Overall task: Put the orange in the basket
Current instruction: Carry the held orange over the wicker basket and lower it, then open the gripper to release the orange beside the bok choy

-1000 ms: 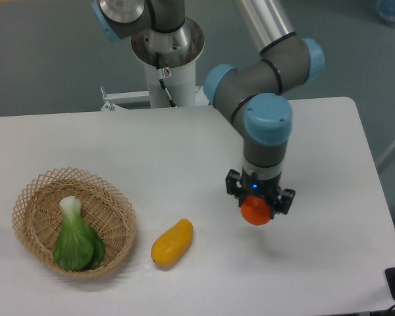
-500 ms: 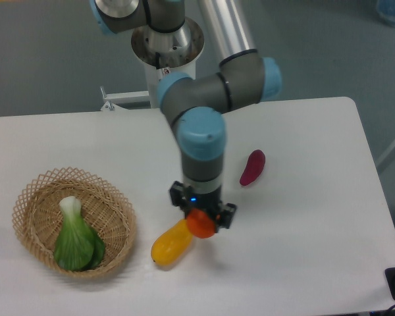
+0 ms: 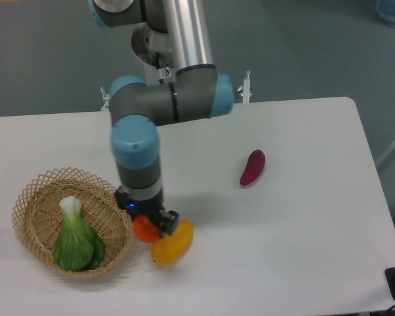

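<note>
At the left of your worktop [image 3: 303, 263] sits the basket [image 3: 33, 191], a round, shallow, open-weave tan wicker piece. Inside it lies a green leafy vegetable with a white stalk [image 3: 76, 240], the stalk end pointing toward the far rim.

Just right of the basket's near-right rim you see the gripper [image 3: 147, 226], hanging from the arm [image 3: 164, 102] with its wrist pointing straight down. Your jaws are closed on the orange [image 3: 145, 229], a small round reddish-orange fruit, which shows below the gripper body. The orange sits just outside the basket's rim rather than over its middle; you cannot tell from this view how high it is above the worktop.

Right beside the orange, partly overlapped by the gripper, lies a longer yellow-orange fruit [image 3: 174, 243] on the worktop.

Farther right, well apart from the rest, a dark reddish-purple elongated piece [image 3: 253, 167] lies on the white surface.
</note>
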Controlling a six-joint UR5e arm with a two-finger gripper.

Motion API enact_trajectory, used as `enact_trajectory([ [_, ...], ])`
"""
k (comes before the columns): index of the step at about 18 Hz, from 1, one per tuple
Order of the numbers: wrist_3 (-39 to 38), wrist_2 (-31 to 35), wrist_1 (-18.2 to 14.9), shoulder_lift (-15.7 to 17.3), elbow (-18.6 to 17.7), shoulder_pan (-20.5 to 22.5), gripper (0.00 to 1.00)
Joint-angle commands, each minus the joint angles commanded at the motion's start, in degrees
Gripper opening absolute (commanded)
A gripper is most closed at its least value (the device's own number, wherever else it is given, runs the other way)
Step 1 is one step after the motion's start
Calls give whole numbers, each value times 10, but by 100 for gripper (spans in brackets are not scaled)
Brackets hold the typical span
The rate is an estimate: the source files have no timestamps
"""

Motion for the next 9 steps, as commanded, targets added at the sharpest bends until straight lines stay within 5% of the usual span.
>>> enact_trajectory([
  [9,-28,4,3,-25,1,-38,77],
])
